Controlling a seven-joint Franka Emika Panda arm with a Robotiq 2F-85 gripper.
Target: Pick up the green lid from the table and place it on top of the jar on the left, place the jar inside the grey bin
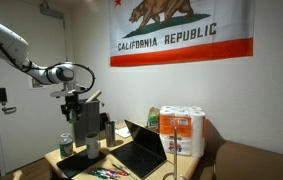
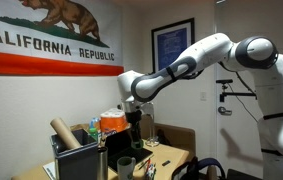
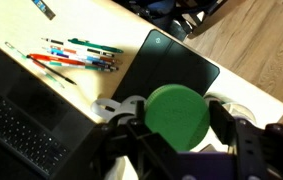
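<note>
My gripper (image 3: 177, 120) is shut on the green lid (image 3: 176, 112), a flat round bright green disc that fills the middle of the wrist view between the two black fingers (image 3: 219, 121). The lid hangs above the table. Below it lies a flat dark rectangular mat. In both exterior views the gripper (image 1: 73, 110) (image 2: 134, 116) hangs well above the table. A small jar (image 1: 66, 148) stands at the table's left end, beside the bin (image 1: 81, 160). Pale shapes under the lid are too hidden to name.
An open black laptop (image 3: 26, 115) (image 1: 141, 150) sits beside the mat, with several coloured pens (image 3: 76, 55) between them. A taller dark bottle (image 1: 109, 130) and a pack of paper towels (image 1: 183, 132) stand further back. The table edge and wooden floor (image 3: 261, 40) lie beyond the mat.
</note>
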